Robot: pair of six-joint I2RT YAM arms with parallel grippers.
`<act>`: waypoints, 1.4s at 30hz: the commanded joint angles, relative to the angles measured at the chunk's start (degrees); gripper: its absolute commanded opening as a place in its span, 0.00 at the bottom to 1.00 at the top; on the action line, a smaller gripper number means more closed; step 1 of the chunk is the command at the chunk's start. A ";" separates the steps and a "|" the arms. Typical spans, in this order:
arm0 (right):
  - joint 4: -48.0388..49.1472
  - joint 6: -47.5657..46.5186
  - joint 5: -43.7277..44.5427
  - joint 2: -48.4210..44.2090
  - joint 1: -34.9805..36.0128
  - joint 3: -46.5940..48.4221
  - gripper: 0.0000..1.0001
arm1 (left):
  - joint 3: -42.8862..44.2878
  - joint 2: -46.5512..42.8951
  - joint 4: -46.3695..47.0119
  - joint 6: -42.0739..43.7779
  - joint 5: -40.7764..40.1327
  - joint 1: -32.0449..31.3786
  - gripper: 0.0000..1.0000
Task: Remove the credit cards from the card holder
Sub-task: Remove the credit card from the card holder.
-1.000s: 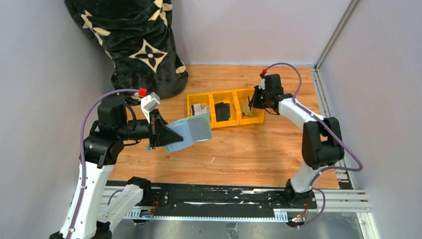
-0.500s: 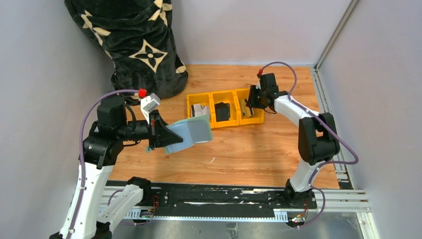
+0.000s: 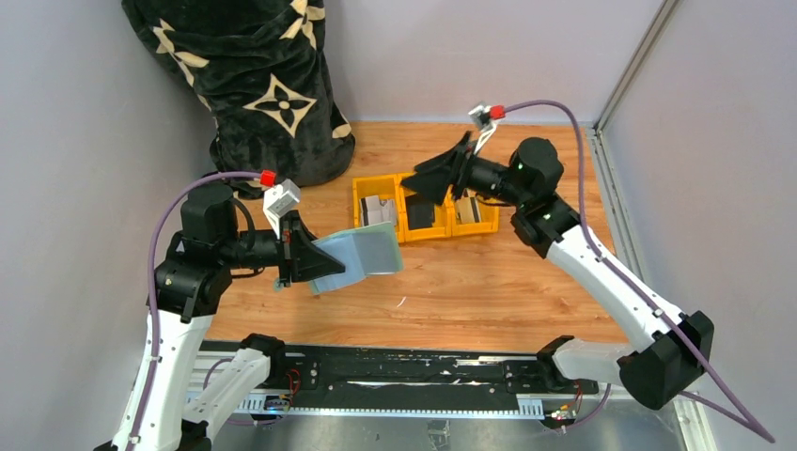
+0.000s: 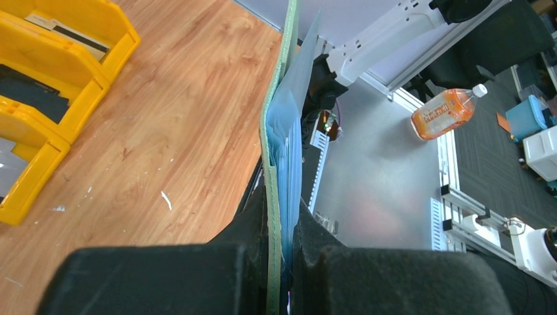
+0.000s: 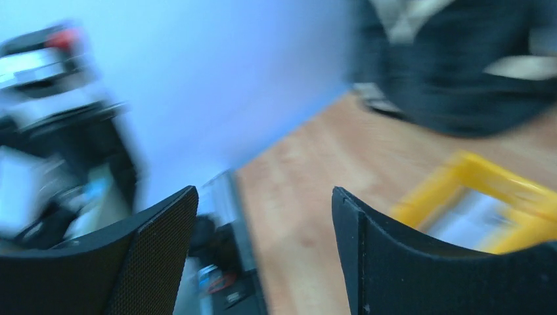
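Wooden bench, grey walls on three sides. I record the left pincer clamped on the card holder, which is raised off the bench, near the yellow tray but apart from it. Right pincer hangs above the tray, jaws spread, nothing between them. One of the credit cards, pale with a dark stripe, lies in the tray's left compartment.

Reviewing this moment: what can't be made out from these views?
- Whether the card holder is empty: left wrist view sees it edge-on in the left claw; top view too small.
- Yellow tray contents: right wrist view is motion-blurred.
- Tray's far side, top view: covered by the right claw.
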 commanded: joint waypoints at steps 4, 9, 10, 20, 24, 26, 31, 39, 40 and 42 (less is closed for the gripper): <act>25.30 17.42 -20.04 -1.88 12.54 -6.20 0.79 | 0.24 -0.10 0.17 1.39 2.03 -0.08 0.00; 32.08 21.12 -19.68 -3.67 15.80 -10.23 0.80 | 0.27 0.00 -0.32 2.27 0.77 -0.08 0.00; 31.85 20.69 -19.51 -4.16 16.54 -10.85 0.80 | 0.32 0.04 -0.55 2.43 0.50 -0.08 0.00; 21.54 9.96 -16.13 -7.91 22.29 -12.17 0.81 | 0.11 0.27 -0.90 2.90 -0.24 -0.08 0.00; 6.86 -1.87 -9.83 -7.14 26.17 -7.14 0.81 | 0.45 0.33 -0.90 2.81 -0.20 -0.08 0.00; -1.39 -7.41 -3.38 -6.01 28.82 -4.16 0.81 | 0.58 0.44 -0.89 2.60 -0.13 -0.07 0.00; -4.68 -9.90 4.34 -3.92 31.28 -1.55 0.50 | 0.72 0.38 -0.88 2.47 0.14 -0.08 0.00; -5.94 -9.85 18.08 -6.83 31.17 -2.67 0.00 | 0.10 0.19 -1.00 1.94 0.75 -0.04 0.45; -4.95 -9.82 19.26 -7.92 30.98 -3.82 0.00 | 0.08 -0.04 -1.31 2.12 0.95 -0.08 0.50; -2.34 -8.80 20.14 -9.85 30.42 -5.97 0.00 | -0.17 -0.62 -1.82 2.74 1.70 -0.06 0.55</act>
